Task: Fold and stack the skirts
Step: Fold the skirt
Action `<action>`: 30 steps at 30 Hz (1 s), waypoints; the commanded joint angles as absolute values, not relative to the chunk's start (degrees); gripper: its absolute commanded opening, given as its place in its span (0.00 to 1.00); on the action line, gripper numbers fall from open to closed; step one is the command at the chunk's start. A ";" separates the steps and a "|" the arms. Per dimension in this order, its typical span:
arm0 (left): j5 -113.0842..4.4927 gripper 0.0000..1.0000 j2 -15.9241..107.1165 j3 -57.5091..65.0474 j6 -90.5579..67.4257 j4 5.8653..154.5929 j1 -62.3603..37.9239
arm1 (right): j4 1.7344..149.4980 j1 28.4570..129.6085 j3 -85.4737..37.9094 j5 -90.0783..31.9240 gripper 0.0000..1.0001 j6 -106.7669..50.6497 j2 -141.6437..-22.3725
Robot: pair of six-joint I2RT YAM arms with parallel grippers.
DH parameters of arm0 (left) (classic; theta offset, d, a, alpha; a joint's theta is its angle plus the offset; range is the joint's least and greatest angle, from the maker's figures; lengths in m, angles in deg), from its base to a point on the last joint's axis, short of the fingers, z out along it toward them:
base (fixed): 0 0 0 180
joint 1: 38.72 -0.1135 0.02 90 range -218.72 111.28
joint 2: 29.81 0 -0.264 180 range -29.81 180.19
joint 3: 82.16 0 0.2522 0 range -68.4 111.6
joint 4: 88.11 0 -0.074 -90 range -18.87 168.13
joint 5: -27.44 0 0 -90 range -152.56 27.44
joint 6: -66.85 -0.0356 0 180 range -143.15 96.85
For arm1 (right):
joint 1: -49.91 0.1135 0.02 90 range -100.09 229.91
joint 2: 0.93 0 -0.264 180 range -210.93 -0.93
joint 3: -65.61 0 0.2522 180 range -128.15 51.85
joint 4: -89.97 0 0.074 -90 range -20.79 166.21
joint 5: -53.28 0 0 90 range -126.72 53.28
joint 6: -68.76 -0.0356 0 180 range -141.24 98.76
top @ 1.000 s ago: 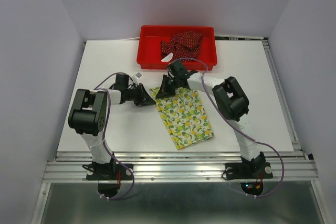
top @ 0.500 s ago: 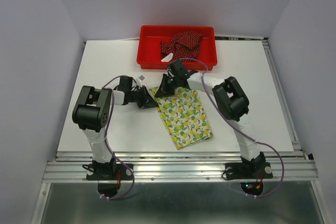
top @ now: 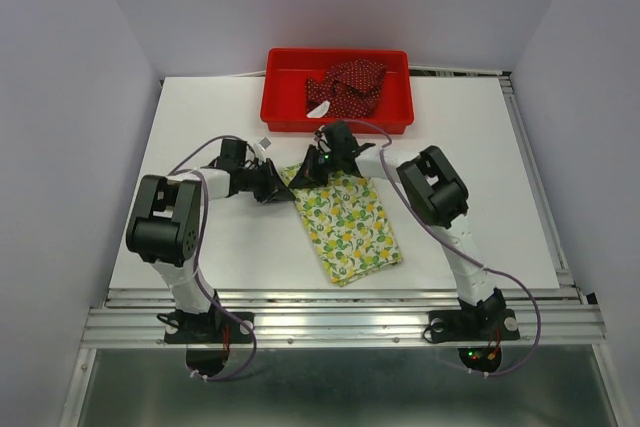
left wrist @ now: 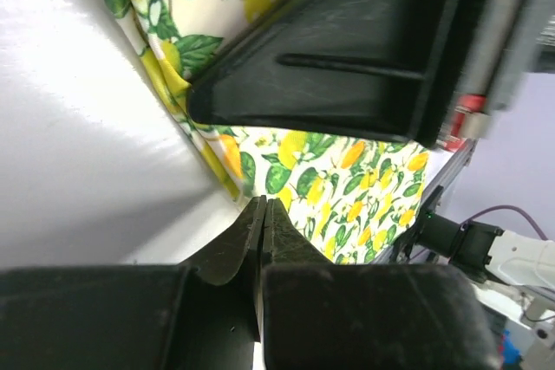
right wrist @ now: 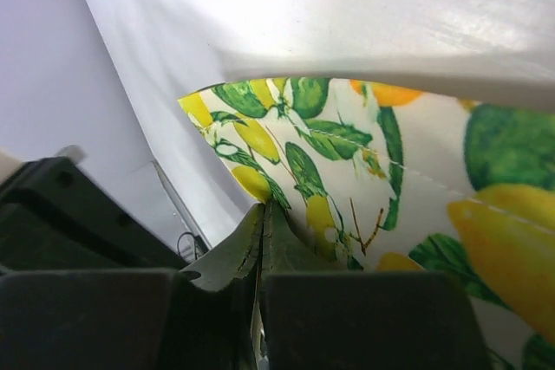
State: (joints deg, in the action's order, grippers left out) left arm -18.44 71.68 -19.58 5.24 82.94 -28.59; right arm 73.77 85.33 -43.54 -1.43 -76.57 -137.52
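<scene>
The cream lemon skirt (top: 350, 227) lies as a long folded strip on the white table, running from the middle toward the near edge. My left gripper (top: 283, 190) is shut at the skirt's far left hem; in the left wrist view its tips (left wrist: 263, 204) pinch the edge of the lemon cloth (left wrist: 364, 171). My right gripper (top: 303, 175) is shut on the far left corner, close beside the left one. The right wrist view shows its tips (right wrist: 264, 207) closed on the lemon cloth (right wrist: 390, 179). The dark red dotted skirt (top: 348, 85) lies crumpled in the tray.
The red plastic tray (top: 285, 117) stands at the far middle of the table, just behind both grippers. The right gripper's black body (left wrist: 364, 49) fills the top of the left wrist view. Grey walls stand on both sides.
The left gripper went slightly right at the skirt's hem, then drew back a little left. The right gripper shifted slightly left. The skirt's far end moved a little left with them.
</scene>
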 commanded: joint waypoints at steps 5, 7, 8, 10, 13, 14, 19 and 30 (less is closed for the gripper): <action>-19.32 0.10 64.67 -14.61 -4.68 71.45 -30.19 | 75.33 85.41 -41.49 -1.47 0.01 -74.33 -136.81; -18.00 0.10 63.80 -15.22 -3.82 72.93 -30.11 | 75.33 85.41 -41.84 -0.86 0.01 -74.16 -136.98; -16.87 0.10 63.71 -15.84 -3.20 73.64 -29.67 | 75.25 85.41 -42.62 -0.34 0.06 -74.15 -137.16; -16.16 0.10 64.14 -16.54 -1.62 75.48 -28.70 | 75.25 84.80 -43.59 1.42 0.15 -74.16 -137.07; -15.28 0.09 65.11 -18.03 1.36 79.43 -28.17 | 75.07 83.93 -45.09 2.91 0.31 -72.06 -135.14; -14.84 0.09 65.37 -18.13 1.90 80.23 -28.00 | 74.11 82.96 -45.53 3.27 0.36 -71.09 -133.48; -13.60 0.08 67.22 -18.74 4.98 87.08 -24.66 | 67.26 78.83 -47.12 6.42 0.56 -60.39 -128.03; -17.29 0.04 79.25 -15.50 3.85 87.19 -22.54 | 28.33 71.97 -37.64 13.99 0.44 -18.02 -120.02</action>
